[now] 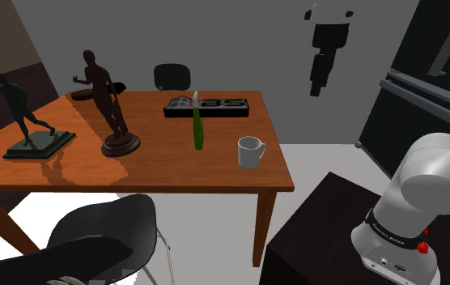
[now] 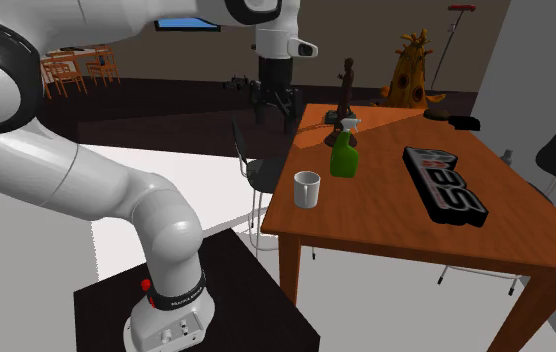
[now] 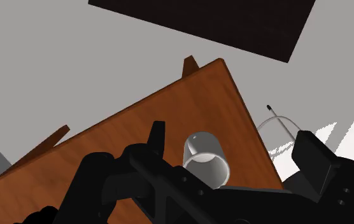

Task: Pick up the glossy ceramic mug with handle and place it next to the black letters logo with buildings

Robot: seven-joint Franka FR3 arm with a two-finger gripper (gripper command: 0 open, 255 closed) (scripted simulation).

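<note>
- Step in hand, as I judge it: the approach. The mug (image 1: 250, 152) is not yet picked. It stands upright on the table (image 1: 159, 166), near the corner closest to the stand.
- The logo (image 1: 207, 106) lies further back on the table, with a green spray bottle (image 1: 197, 123) between it and the mug.
- Next move: drop down over the mug, set the fingers across its wall, then close.
- The gripper (image 3: 233, 137) has its fingers wide apart, holds nothing and hangs well above the mug.
</note>
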